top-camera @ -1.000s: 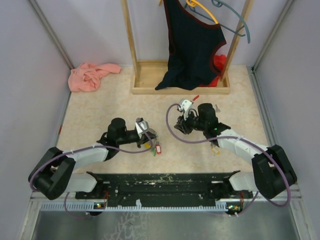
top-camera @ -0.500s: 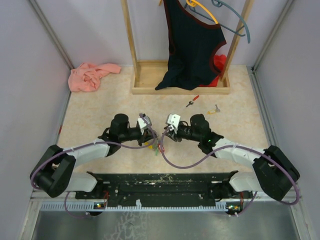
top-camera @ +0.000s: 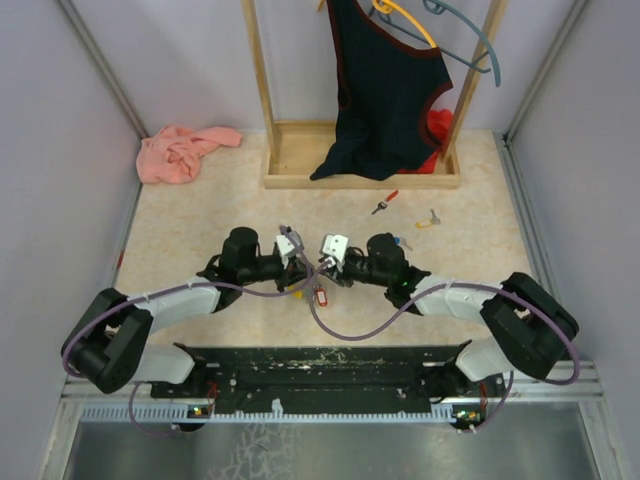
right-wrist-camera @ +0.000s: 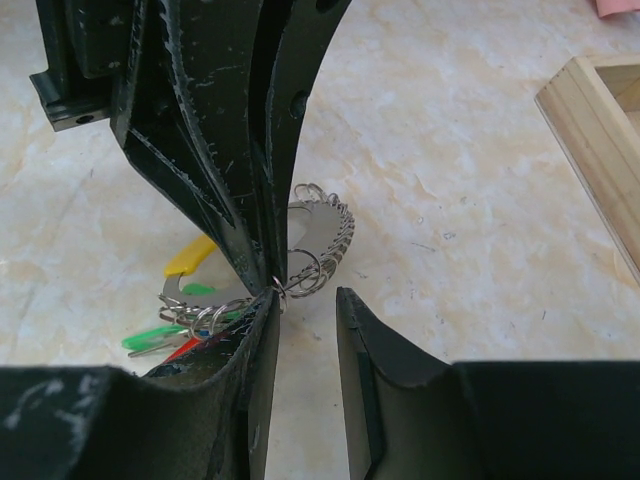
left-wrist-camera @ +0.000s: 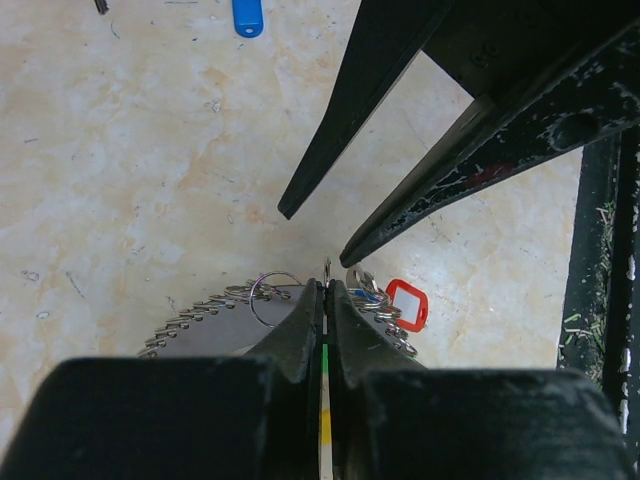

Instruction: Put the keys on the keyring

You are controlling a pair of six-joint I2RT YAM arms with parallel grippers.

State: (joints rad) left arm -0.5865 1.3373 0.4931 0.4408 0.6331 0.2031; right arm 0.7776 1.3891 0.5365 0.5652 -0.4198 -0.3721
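Note:
My left gripper (left-wrist-camera: 326, 285) is shut on the keyring (left-wrist-camera: 205, 308), a grey ridged loop with small rings, a red tag (left-wrist-camera: 405, 303) and a yellow section (right-wrist-camera: 190, 257). It holds the keyring low over the table in the top view (top-camera: 303, 262). My right gripper (right-wrist-camera: 305, 305) is open and empty, tip to tip with the left one (top-camera: 322, 268). Its left finger (right-wrist-camera: 255, 345) touches the small rings. A red-headed key (top-camera: 385, 202) and a yellow-headed key (top-camera: 428, 219) lie loose on the table behind the right arm. A blue tag (left-wrist-camera: 247, 15) lies nearer the arm.
A wooden rack base (top-camera: 300, 150) with a dark garment (top-camera: 385, 90) on it stands at the back. Its edge shows in the right wrist view (right-wrist-camera: 595, 130). A pink cloth (top-camera: 183, 151) lies at the back left. A black rail (top-camera: 320, 365) runs along the near edge.
My right gripper has swung left from beside the loose keys to meet the left gripper at the keyring. The yellow key is now uncovered. The left gripper still holds the keyring.

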